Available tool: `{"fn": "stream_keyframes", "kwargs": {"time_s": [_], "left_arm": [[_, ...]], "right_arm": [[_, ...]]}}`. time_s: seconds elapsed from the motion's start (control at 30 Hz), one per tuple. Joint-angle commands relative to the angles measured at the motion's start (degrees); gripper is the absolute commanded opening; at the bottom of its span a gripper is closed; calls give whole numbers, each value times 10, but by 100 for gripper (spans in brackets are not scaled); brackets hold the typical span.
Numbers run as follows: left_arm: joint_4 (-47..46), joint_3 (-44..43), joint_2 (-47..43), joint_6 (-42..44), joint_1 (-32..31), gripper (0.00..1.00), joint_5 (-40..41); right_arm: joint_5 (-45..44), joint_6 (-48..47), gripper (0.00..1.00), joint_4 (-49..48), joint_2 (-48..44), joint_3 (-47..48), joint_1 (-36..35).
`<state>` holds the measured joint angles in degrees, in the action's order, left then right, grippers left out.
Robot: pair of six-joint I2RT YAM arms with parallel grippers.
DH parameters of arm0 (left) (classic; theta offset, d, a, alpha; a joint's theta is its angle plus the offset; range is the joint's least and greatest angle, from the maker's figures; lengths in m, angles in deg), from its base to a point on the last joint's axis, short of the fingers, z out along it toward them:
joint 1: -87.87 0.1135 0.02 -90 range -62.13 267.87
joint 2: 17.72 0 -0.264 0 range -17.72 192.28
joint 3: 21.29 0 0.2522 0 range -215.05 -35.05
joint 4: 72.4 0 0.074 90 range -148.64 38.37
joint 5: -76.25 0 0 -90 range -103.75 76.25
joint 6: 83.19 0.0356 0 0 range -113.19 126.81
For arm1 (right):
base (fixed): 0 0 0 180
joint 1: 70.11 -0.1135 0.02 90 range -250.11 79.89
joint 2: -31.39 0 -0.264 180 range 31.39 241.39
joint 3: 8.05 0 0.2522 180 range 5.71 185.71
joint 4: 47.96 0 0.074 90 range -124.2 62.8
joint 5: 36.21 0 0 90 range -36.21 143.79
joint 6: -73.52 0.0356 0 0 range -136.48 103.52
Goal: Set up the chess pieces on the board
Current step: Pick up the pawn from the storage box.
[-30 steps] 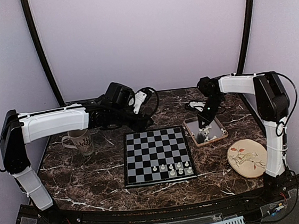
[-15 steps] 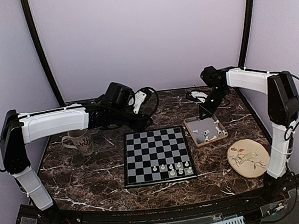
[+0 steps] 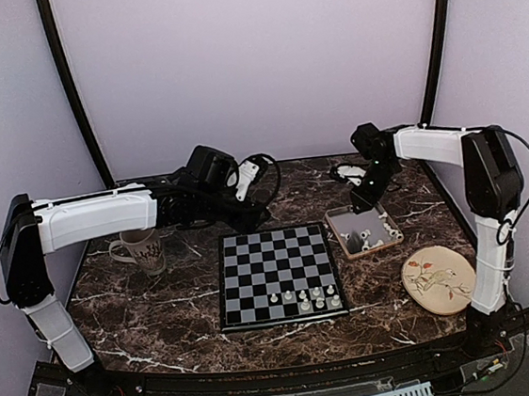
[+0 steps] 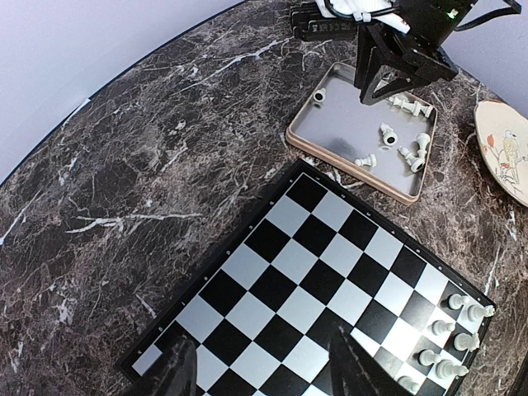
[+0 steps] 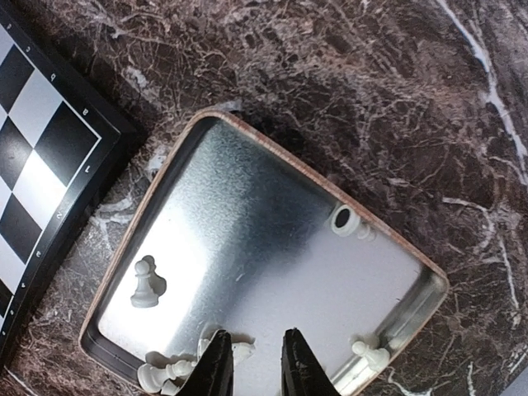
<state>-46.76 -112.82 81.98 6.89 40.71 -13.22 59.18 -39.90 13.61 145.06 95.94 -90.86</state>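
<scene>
White-shelled arms [image 3: 97, 220] carry black joints [image 3: 206, 166] and looping black cables [image 3: 277, 173].

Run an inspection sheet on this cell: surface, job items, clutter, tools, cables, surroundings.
Surface: dark marbled table, no damage seen.
Job's things: chessboard flat at centre; a few white chess pieces standing at its near right corner; more in the tray, some lying down.
Clutter: mug left of the board; bird-drawing plate at near right.
Tools: left tool open, empty, above the board; right tool narrowly open over the tray, nothing gripped.
Cables: black cables looped at both wrists, off the board.
Surroundings: plain pale walls, two black poles; nobody seen.
</scene>
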Motion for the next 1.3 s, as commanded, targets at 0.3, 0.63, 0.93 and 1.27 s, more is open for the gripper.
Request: {"fn": "stream_keyframes", "kwargs": {"time_s": [0.3,0.63,0.93,1.27], "left_arm": [[1,4,-24,7,-2,57,0],[3,4,-17,7,-2,57,1],[3,3,-16,8,-2,57,0],[7,0,-12,9,-2,57,-3]], "right_arm": [[94,-16,23,13,-16,-51,-20],[88,4,24,16,17,-30,-44],[81,10,24,18,43,-21,-46],[83,13,24,22,58,-9,-49]]}}
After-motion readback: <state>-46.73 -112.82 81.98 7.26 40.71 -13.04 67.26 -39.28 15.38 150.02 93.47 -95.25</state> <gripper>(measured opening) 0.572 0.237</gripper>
